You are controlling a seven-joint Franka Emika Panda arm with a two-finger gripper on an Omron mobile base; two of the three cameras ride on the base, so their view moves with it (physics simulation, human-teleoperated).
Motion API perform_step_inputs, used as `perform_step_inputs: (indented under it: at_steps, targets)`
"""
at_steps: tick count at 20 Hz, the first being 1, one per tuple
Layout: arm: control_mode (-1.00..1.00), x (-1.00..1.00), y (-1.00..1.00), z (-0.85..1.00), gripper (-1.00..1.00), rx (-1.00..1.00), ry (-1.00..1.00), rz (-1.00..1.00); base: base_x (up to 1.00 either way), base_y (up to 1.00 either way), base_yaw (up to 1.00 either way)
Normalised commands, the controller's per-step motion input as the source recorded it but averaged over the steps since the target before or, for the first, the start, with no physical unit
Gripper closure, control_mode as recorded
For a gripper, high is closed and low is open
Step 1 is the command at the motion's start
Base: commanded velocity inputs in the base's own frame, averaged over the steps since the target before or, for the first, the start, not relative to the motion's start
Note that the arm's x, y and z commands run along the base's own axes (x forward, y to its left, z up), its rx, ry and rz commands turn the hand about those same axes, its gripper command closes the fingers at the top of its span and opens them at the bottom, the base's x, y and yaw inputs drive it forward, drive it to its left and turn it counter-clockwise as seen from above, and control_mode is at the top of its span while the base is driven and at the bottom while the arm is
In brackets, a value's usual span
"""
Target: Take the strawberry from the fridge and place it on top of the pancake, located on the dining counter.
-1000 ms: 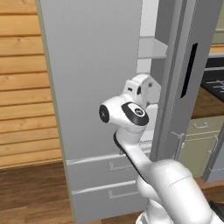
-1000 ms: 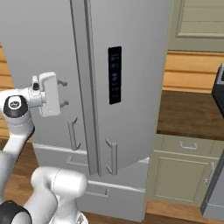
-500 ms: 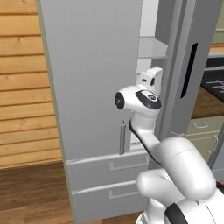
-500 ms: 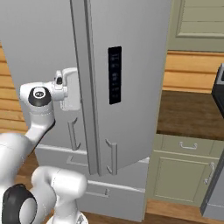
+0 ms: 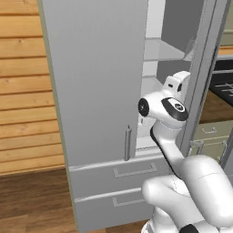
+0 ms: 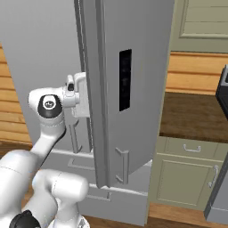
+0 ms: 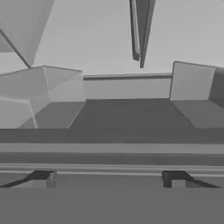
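Observation:
The fridge (image 5: 95, 91) is tall and light grey. Its left door is closed and its right door (image 6: 133, 133) stands swung out. White shelves (image 5: 166, 50) show in the gap between the doors. My white hand (image 5: 179, 85) reaches into that gap at mid height, beside the open door's edge (image 6: 89, 102). In the hand view my gripper (image 7: 108, 178) is open, its fingertips (image 7: 41, 177) far apart with nothing between them. It faces the open door's inner edge (image 7: 112, 148) and the bins on its inside. The strawberry is hidden. The pancake and the dining counter are out of view.
The open fridge door stands close on the arm's right, the closed door's handle (image 5: 128, 143) on its left. Fridge drawers (image 5: 132, 170) lie below. Olive-green cabinets (image 6: 187, 178) under a dark counter (image 6: 196, 116) stand to the right. A wooden wall (image 5: 22, 91) is at left.
The arm has swung to the right, carrying the hand from in front of the closed left door into the gap between the doors.

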Motion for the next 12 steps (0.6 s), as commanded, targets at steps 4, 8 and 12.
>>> perform_step_inputs:
  at_steps: [4, 8, 12]
  targets:
    - [-1.00, -0.50, -0.78, 0.18, -1.00, 0.00, -0.03, -0.07, 0.00, 0.00, 0.00]
    - [-1.00, -0.33, -0.91, 0.23, -1.00, 0.00, -0.01, -0.11, 0.00, 0.00, 0.00]
    - [-1.00, -0.33, -0.89, 0.16, -1.00, 0.00, -0.02, -0.11, 0.00, 0.00, 0.00]
